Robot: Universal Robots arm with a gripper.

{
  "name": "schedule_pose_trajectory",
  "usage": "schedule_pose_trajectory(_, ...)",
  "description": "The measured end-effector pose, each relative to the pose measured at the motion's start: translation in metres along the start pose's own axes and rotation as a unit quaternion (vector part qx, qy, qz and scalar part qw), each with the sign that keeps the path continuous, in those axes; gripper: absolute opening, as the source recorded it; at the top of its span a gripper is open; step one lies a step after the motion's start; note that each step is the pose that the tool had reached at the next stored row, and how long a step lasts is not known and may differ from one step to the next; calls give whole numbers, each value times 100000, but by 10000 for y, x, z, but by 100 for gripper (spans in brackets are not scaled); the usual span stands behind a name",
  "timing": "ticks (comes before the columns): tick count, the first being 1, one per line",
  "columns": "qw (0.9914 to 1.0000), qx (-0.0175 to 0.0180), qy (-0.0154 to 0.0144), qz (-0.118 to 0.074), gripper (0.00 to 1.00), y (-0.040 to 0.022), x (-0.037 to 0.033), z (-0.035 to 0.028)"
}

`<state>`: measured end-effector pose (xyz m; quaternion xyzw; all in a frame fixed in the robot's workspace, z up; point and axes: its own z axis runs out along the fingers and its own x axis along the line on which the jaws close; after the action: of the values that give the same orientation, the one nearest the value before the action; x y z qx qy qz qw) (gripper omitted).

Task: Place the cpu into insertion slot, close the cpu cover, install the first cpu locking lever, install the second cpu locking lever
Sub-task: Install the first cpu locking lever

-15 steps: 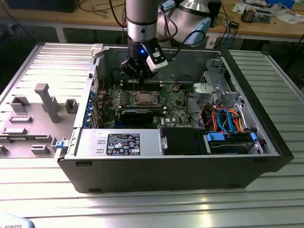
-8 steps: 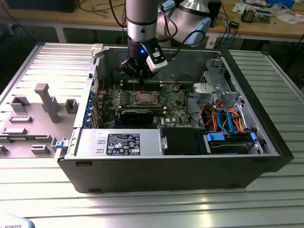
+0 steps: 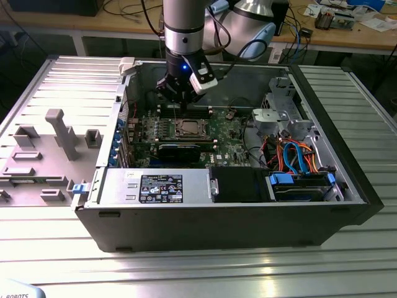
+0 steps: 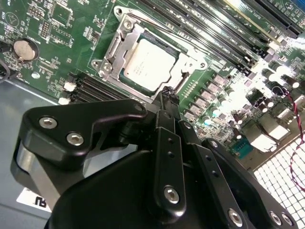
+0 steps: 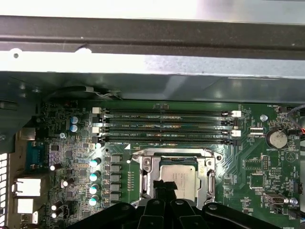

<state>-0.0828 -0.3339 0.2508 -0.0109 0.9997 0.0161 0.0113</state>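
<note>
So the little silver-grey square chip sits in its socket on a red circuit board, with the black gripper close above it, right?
Not quite. The circuit board is green, not red, as the first wrist view shows. The silver-grey square chip does sit in its socket, framed by the thin silvery metal cover, with the black gripper close above it.

We see a green motherboard (image 3: 223, 133), striped with long black memory slots (image 5: 167, 126). The cpu (image 4: 148, 65) has a silver-grey top; the cpu cover (image 4: 113, 50) is bare silvery metal. The hand (image 4: 169, 93) is matte black, dotted with silver screw heads (image 4: 171, 193). The cables (image 3: 296, 154) are blue and orange, the case (image 3: 217, 226) dark grey, its label (image 3: 160, 188) black with white print. The bench (image 3: 186, 273) is silver, ribbed in even lines.
</note>
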Motion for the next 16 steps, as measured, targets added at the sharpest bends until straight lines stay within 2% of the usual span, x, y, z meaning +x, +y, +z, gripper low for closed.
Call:
schedule_pose_trajectory(11, 100000, -6, -5, -5, 11, 3, 166, -3)
schedule_pose_trajectory(16, 100000, -1, -1, -4, 11, 3, 173, -4)
